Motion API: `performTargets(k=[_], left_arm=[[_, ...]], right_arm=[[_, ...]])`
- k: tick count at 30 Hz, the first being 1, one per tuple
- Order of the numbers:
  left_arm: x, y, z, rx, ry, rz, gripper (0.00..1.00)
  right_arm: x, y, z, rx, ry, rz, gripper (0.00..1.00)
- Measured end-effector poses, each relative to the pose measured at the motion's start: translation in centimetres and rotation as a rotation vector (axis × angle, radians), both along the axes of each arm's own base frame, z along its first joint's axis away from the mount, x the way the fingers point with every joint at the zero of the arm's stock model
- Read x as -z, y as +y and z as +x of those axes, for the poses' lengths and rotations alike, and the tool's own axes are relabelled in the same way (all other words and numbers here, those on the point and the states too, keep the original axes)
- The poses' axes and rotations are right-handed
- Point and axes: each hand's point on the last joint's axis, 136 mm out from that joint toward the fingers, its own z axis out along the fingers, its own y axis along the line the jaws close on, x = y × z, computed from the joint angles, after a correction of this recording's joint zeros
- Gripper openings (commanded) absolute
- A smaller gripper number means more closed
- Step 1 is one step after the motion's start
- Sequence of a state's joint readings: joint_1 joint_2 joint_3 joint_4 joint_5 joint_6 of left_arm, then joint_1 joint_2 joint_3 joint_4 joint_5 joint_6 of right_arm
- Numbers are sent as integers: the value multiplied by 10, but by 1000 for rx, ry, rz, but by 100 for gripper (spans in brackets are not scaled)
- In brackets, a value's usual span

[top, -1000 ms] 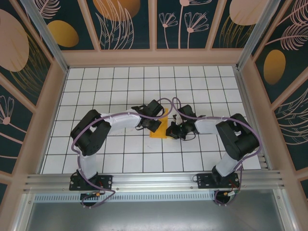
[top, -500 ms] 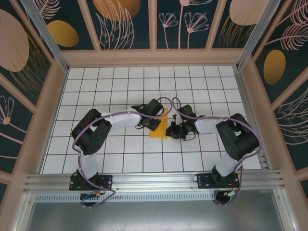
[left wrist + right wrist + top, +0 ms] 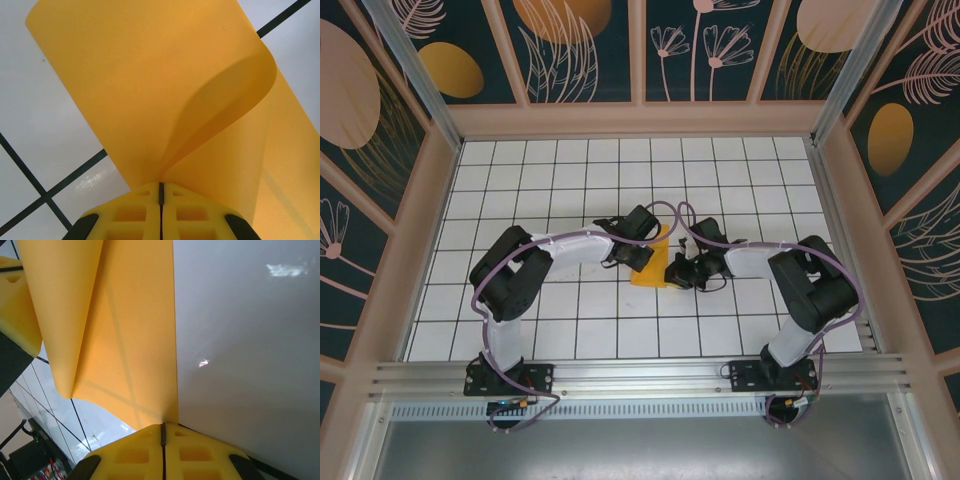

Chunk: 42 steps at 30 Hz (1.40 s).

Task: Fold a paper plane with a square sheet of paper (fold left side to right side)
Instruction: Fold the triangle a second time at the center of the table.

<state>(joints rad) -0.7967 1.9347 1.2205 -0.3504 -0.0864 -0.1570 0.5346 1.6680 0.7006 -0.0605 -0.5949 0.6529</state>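
My left gripper: fingers pressed together, with an edge of the orange-yellow sheet of paper pinched in the seam between them. From the pinch the sheet rises and curls over itself in a loose bend that is not pressed flat. The layer beneath it lies on the white gridded table.

My right gripper: fingers likewise together, clamped on a corner of the same sheet. In the right wrist view, one straight edge of the sheet runs away from the pinch across the tabletop. The table's grid lines show faintly through the flat layer, and the curled flap stands to its left. A yellow finger of my left gripper shows just beside that flap.

Seen from above, both grippers meet at the sheet near the middle of the table, one from each side, partly covering it.
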Motion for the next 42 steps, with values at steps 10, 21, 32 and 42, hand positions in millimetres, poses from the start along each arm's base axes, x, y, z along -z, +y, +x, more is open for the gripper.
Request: performTargets(k=[10,21,32,42], left_arm=[[7,-2,-3,7,21,-3,8],[7,-2,-2,7,18,-4,8],[7,-2,-2,7,18,-4,7],[7,-2,-2,7,18,-5,7]], right_arm=[[0,1,1,-1,-1,1,16],[-1,1,1,-3,-5,3,17],[-4,1,3,-10,-21,6,18],[-44,2,40,88,-131,144,13]])
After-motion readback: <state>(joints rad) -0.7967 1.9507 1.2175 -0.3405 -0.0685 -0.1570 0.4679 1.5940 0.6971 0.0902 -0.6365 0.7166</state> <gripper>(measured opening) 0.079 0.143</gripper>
